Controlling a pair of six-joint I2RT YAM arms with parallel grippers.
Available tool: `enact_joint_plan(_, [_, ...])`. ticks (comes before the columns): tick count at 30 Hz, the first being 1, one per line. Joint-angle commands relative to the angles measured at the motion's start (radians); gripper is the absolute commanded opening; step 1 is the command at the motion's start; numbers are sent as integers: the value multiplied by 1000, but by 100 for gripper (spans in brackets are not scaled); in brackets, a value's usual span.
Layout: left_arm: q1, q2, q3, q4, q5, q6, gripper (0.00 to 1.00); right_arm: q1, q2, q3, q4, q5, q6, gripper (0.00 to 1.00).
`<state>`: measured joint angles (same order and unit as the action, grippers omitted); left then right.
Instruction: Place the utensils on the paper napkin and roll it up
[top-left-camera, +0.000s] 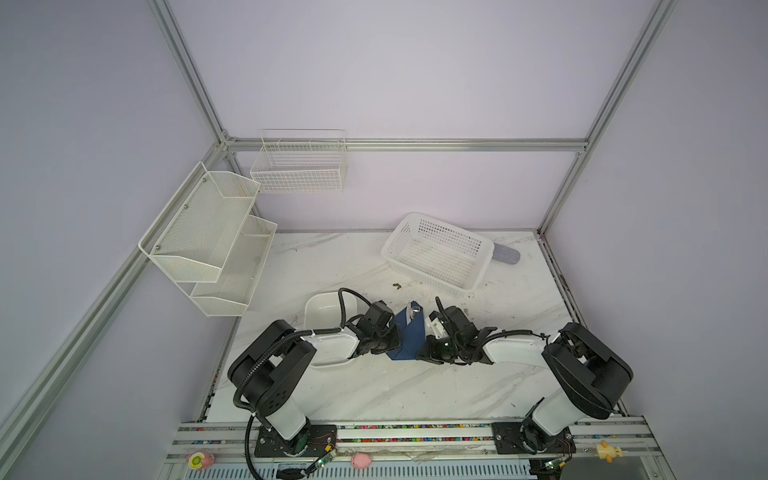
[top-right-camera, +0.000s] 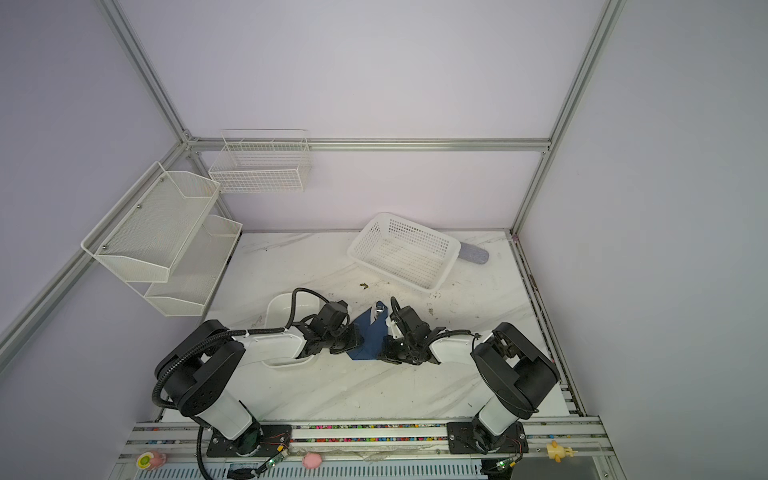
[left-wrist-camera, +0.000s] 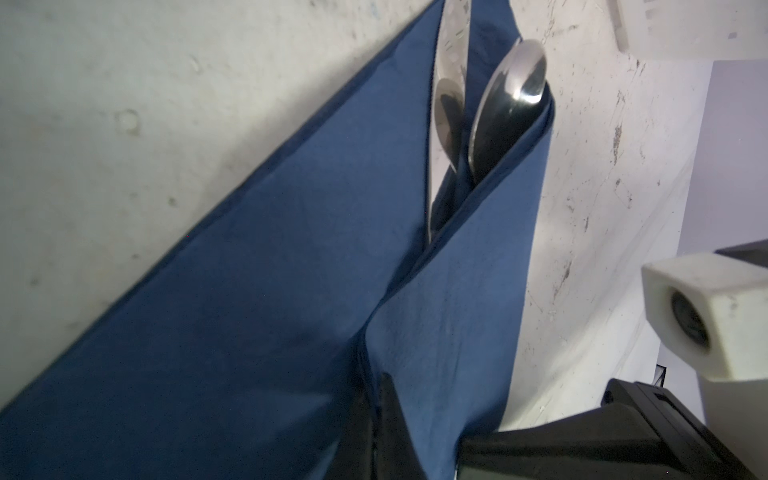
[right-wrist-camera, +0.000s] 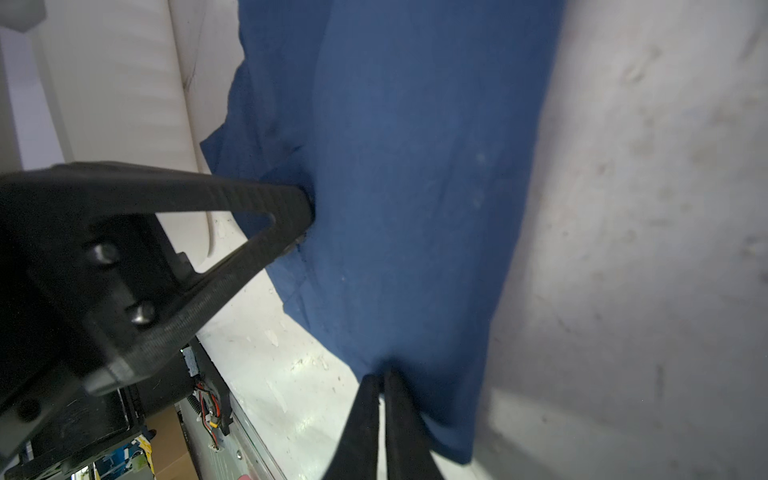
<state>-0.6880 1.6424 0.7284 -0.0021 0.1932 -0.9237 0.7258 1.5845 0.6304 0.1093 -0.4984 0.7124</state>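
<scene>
Left wrist view: the left gripper (left-wrist-camera: 376, 409) pinches a flap of the paper napkin (left-wrist-camera: 249, 311), folded over the spoon (left-wrist-camera: 511, 104) and another silver utensil (left-wrist-camera: 451, 62) to trap them. The right gripper (right-wrist-camera: 382, 399), pressed together, nips the opposite edge, probably keeping the roll taut on the table (left-wrist-camera: 124, 83).

**A:** Checked the arms? Seeing the left arm (top-left-camera: 328, 345) and right arm (top-left-camera: 511, 351) both bent at the elbow, forearms low and angled inward, wrists close together near the middle.

**B:** Yep, same in both top views. Got the left gripper (left-wrist-camera: 376, 399) pinched tight on the paper napkin (left-wrist-camera: 249, 311), jaws pressed together.

**A:** And the right gripper (right-wrist-camera: 382, 376)?

**B:** Clamped on it too, nipping an edge, tips facing the left one's.
</scene>
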Motion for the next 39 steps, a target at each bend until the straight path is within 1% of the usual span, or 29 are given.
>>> enact_joint_plan(1, [-8,-3,-28,-36,-14,0,0,6,-45,7,-37,22,-3,11])
enact_joint_plan(4, [-9,-3,-29,-36,-14,-1,0,6,-70,19,-43,49,7,12])
enact_joint_plan(9, [-10,-10,-34,-36,-17,-1,0,6,-140,21,-77,216,72,12])
enact_joint_plan(11, [-11,-10,-35,-36,-17,-1,0,5,-168,13,-84,267,99,12])
enact_joint_plan(12, [-10,-10,-36,-36,-16,-1,0,6,-183,7,-75,274,102,12])
enact_joint_plan(13, [-10,-10,-37,-35,-16,-2,0,5,-190,2,-57,263,100,13])
enact_joint_plan(16, [-11,-7,-35,-35,-15,-1,0,5,-174,-11,23,172,95,13])
enact_joint_plan(19, [-11,-5,-32,-35,-15,5,0,6,-118,-45,146,58,145,13])
enact_joint_plan(21, [-11,-9,-24,-53,-28,21,0,10,-84,-61,214,18,171,13])
enact_joint_plan(26, [-11,-9,-9,-79,-28,31,0,32,-48,-21,181,28,141,13])
enact_joint_plan(31, [-11,-6,-11,-70,-24,24,0,50,6,35,75,115,113,11])
enact_joint_plan(39, [-12,-8,-14,-67,-25,20,0,73,73,71,92,96,102,11])
